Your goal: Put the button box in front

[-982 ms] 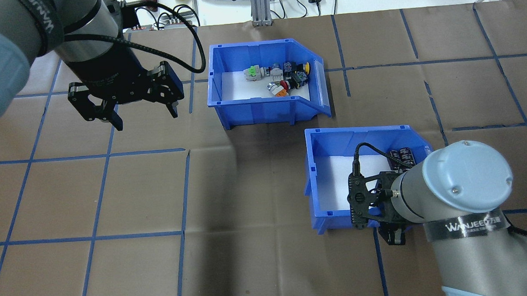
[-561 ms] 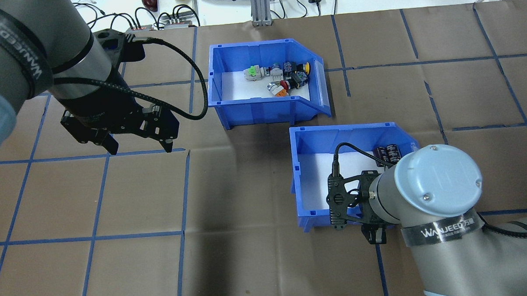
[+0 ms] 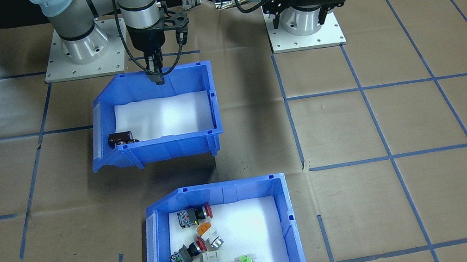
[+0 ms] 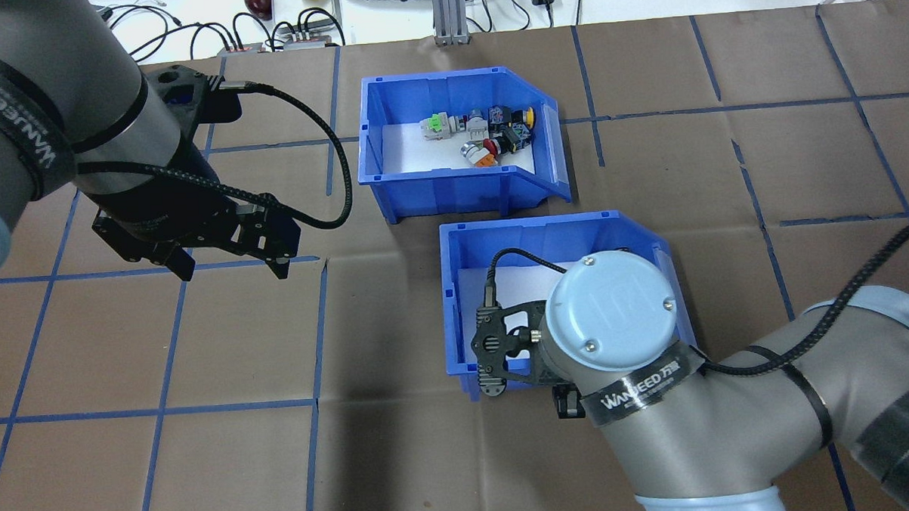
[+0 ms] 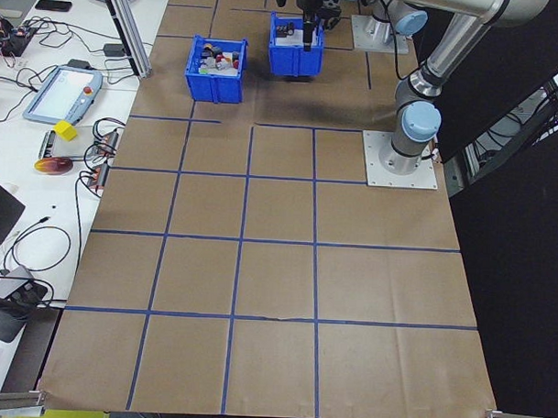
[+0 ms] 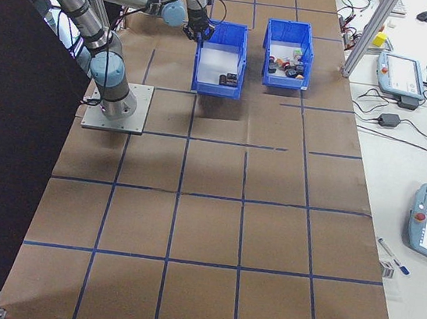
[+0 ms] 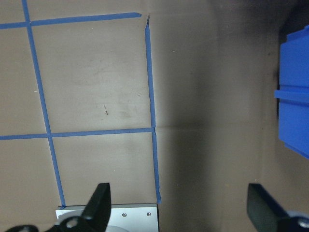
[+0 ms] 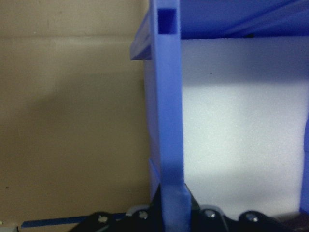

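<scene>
The button box (image 4: pixel 452 186), a blue bin with coloured push-buttons (image 4: pixel 488 133) on white foam, rests on the table at the far middle, also seen in the front-facing view (image 3: pixel 289 220). A second blue bin (image 4: pixel 457 316) holding dark cylinders (image 3: pixel 120 139) hangs just above the table, on the robot's side of the button box. My right gripper (image 3: pixel 156 75) is shut on that bin's wall (image 8: pixel 169 121) nearest the robot. My left gripper (image 4: pixel 232 269) hovers open and empty over bare table to the left, well apart from both bins.
Brown paper with blue tape lines covers the table. Both arm base plates (image 3: pixel 83 56) (image 3: pixel 306 28) sit at the robot's edge. Cables (image 4: pixel 295 34) and an aluminium post (image 4: pixel 450 13) lie beyond the far edge. A teach pendant (image 5: pixel 58 91) lies on the side bench.
My right arm has carried the cylinder bin leftward, bringing it more nearly in line with the button box. My left gripper, still open, has drawn back toward the robot and slightly left.
</scene>
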You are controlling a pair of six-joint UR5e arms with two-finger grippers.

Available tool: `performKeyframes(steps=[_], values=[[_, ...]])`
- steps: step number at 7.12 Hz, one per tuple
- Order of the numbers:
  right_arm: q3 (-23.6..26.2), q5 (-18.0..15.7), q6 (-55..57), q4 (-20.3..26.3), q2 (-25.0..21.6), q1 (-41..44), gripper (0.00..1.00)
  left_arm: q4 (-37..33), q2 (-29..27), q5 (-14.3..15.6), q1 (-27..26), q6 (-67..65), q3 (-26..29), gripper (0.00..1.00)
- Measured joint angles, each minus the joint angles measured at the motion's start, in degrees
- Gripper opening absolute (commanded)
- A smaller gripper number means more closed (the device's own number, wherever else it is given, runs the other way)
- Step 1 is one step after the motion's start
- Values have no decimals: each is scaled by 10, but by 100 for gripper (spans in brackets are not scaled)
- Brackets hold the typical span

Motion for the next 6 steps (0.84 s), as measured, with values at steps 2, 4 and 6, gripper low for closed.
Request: performKeyframes(steps=[2,4,6], values=[[-13,-8,41,-12,33,37,10,6,2,2,10,11,-3,99],[-15,-10,62,-26,51,51,23,7,4,2,28,40,-5,99],[-15,-10,79,-34,63,58,100,7,5,2,34,48,-7,99]])
